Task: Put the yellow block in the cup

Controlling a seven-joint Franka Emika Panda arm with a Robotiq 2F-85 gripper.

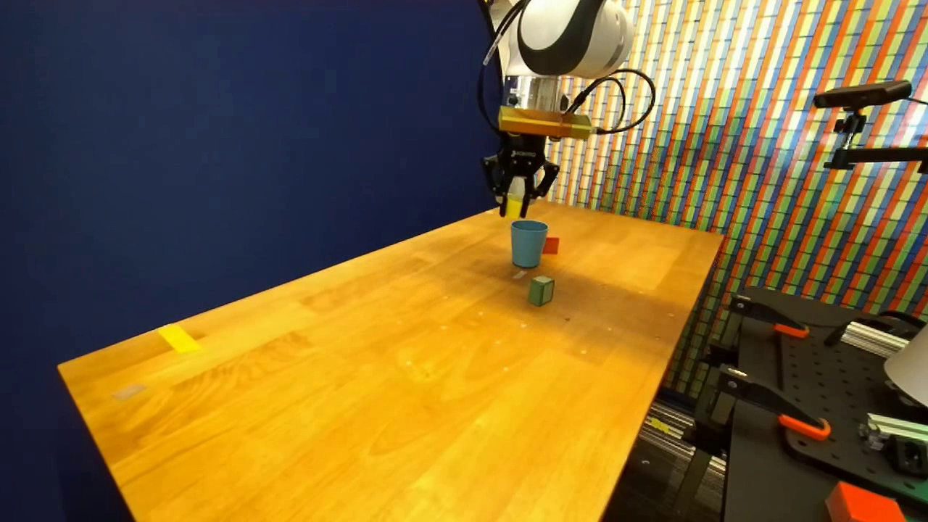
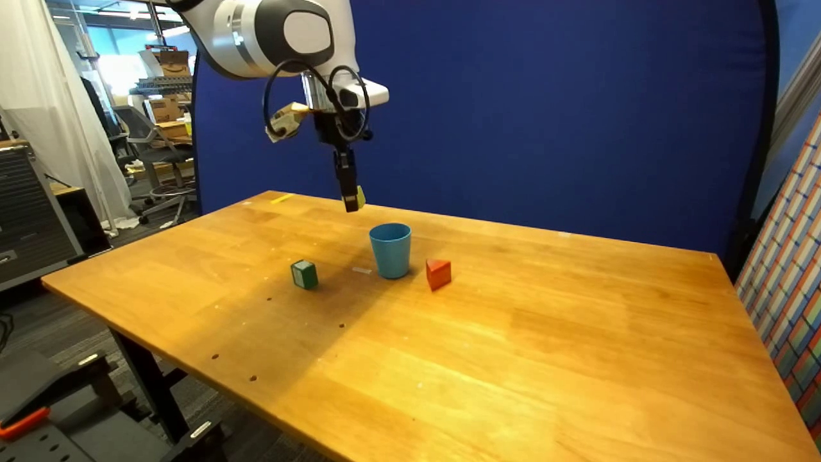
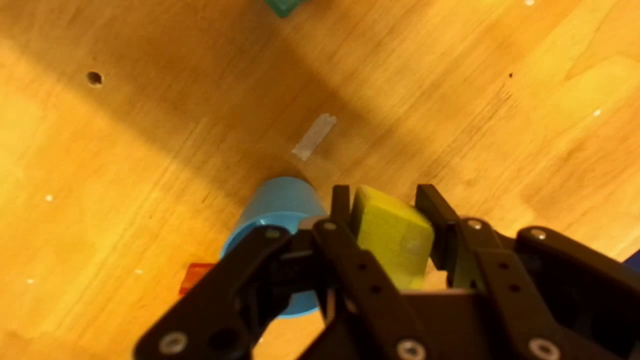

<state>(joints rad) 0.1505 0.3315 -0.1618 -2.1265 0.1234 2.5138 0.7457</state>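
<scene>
Above the desk (image 2: 545, 359), the yellow block (image 3: 395, 235) is gripped by the end effector (image 3: 384, 202), closed on it from both sides, and held higher than the cup (image 2: 391, 251), off to its side. The cup is stood upright on the desk; the red block (image 2: 439, 274) is seen just beside it, a gap between, and the green block (image 2: 304, 274) farther off.

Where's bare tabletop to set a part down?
In an exterior view, bare wood runs from the red-orange block to the right edge of the table. Both exterior views show more between the green block and the yellow tape. Crowded: the cup, between those two blocks, with the gripper holding the yellow block aloft nearby.
</scene>
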